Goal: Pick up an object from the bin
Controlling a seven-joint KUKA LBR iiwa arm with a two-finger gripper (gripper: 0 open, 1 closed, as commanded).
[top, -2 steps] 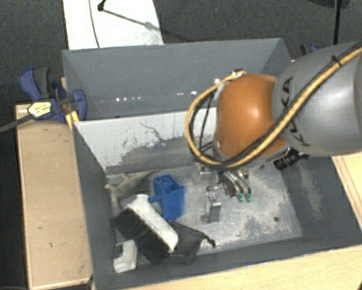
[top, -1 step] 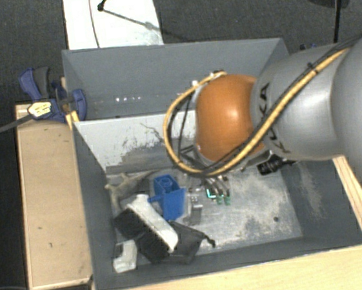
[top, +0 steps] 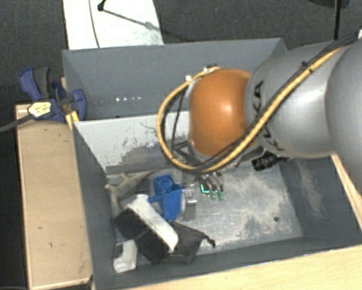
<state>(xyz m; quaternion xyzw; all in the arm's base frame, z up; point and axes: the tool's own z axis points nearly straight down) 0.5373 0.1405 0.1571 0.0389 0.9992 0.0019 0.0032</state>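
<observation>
Blue plastic piece (top: 166, 198) left in bin (top: 261, 220); fingers (top: 213, 191) just right, closed, empty; arm (top: 313, 106) reads KUKA.

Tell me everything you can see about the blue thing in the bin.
The blue thing is a bright blue, blocky piece that looks like hard plastic, with a narrower boxy part at its far end and a wider body nearer the camera. It sits on the bin floor, left of centre, just left of the gripper, which is not round it. Its near left side meets a white and black bar. What it is cannot be told.
</observation>
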